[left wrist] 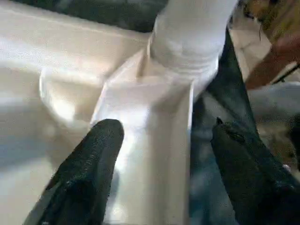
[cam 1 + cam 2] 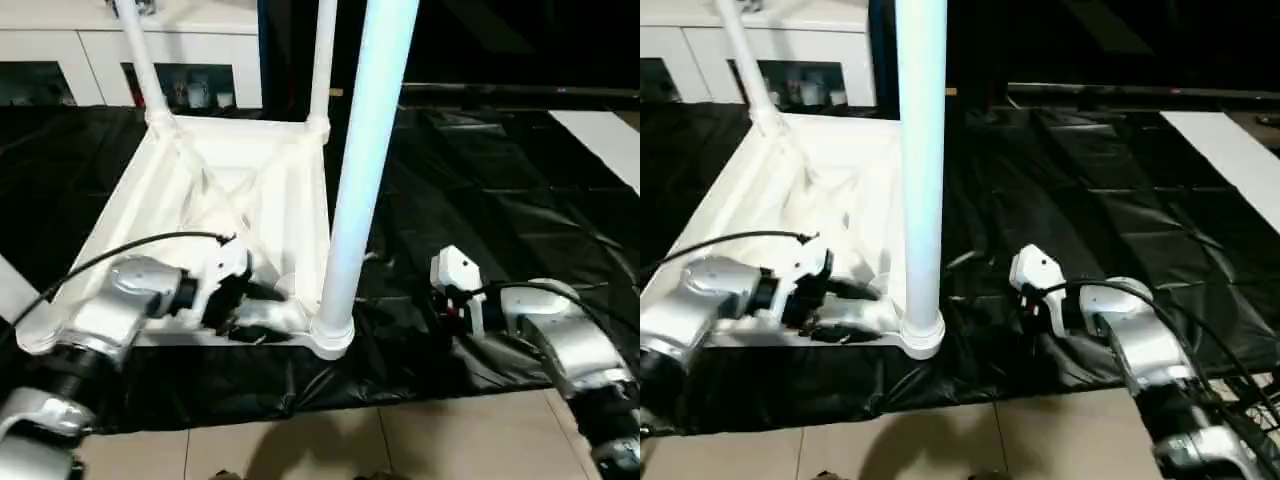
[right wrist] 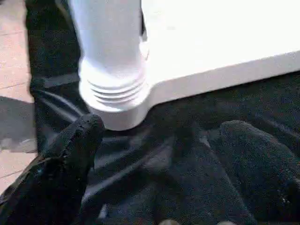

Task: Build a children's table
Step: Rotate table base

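Children's table tabletop (image 2: 240, 190) lying upside down on black sheeting (image 2: 480, 210) spread over a work table, ribbed underside facing up. Three white tapered legs seen standing upright in corner sockets: near leg (image 2: 365, 150) seated in the near corner socket (image 2: 332, 335), two more legs (image 2: 140, 60) (image 2: 322, 60) at the far corners. Left end effector (image 1: 159, 154) released, black fingers (image 1: 89, 173) spread either side of the tabletop's near edge wall, just beside the near socket; contact with the wall not discernible. Right end effector (image 3: 164, 159) released, fingers (image 3: 70, 159) wide apart, holding nothing, poised low over the sheeting near the base of the near leg, clear of the socket. White glass-door cabinet (image 2: 120, 60) against the far wall behind the tabletop. Person's arm (image 1: 274, 61) visible beyond the tabletop in the left wrist view.
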Controlling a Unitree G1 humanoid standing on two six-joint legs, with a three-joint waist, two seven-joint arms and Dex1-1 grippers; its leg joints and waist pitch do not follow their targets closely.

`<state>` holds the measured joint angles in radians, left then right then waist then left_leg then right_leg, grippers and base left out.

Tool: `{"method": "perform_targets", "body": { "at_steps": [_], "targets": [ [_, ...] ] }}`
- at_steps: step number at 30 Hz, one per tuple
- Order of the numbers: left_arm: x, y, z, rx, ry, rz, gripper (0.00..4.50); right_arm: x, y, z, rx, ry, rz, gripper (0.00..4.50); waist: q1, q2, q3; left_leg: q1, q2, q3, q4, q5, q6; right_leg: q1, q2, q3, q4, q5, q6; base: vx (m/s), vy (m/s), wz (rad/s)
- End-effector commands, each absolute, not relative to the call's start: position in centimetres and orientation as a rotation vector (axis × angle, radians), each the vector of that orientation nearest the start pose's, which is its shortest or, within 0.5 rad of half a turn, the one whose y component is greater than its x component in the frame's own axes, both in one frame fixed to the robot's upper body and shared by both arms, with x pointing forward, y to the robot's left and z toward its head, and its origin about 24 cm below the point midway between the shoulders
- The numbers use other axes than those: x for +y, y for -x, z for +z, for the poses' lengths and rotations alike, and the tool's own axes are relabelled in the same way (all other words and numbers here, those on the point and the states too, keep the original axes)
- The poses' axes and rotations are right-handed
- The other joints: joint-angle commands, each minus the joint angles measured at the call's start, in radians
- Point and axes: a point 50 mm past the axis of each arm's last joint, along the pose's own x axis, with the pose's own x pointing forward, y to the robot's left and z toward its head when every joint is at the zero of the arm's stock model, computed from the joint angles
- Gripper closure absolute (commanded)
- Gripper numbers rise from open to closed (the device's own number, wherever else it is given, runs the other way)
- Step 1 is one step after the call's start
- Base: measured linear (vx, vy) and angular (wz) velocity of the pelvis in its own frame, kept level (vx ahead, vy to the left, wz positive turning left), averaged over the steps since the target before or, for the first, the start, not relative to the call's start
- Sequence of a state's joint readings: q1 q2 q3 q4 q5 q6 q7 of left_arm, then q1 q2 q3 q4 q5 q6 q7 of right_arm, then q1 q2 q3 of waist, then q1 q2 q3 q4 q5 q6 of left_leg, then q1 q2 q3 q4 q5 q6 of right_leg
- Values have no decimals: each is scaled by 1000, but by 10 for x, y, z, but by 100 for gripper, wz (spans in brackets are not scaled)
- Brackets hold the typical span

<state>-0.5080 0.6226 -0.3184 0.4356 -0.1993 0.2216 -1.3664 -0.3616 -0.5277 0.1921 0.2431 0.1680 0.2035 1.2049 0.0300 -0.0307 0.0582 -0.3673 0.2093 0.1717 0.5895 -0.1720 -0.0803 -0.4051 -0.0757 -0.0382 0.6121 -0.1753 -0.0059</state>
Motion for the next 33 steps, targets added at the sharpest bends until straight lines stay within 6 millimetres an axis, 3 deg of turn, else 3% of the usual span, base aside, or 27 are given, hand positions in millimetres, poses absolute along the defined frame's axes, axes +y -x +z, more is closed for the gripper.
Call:
{"method": "perform_targets", "body": {
  "at_steps": [1,13,16,25,33],
  "targets": [
    [189,-291,65,581,-295,-1407,150,-175,-280,72,359,278,1268,0,4,17,-65,17,15,4,-73,-313,3,42,-41,31,-74,-261,-224,0,0,0],
    [200,-286,63,594,-311,-1355,253,-174,-270,74,385,280,1262,0,8,13,-60,17,15,0,-76,-344,-8,37,-44,31,-83,-356,-183,0,0,0],
    [200,-286,63,585,-324,-1348,263,-173,-270,74,387,282,1262,0,8,12,-61,16,15,-1,-75,-334,-9,37,-43,30,-81,-346,-183,0,0,0],
    [200,-286,60,589,-350,-1323,349,-168,-269,73,387,280,1265,0,8,12,-64,15,15,2,-74,-300,-3,40,-42,31,-74,-275,-201,0,0,0],
    [193,-289,51,622,-347,-1247,412,-162,-271,70,373,281,1250,0,7,13,-58,18,14,0,-74,-350,-13,35,-43,30,-84,-375,-174,0,0,0]
  ]
}}
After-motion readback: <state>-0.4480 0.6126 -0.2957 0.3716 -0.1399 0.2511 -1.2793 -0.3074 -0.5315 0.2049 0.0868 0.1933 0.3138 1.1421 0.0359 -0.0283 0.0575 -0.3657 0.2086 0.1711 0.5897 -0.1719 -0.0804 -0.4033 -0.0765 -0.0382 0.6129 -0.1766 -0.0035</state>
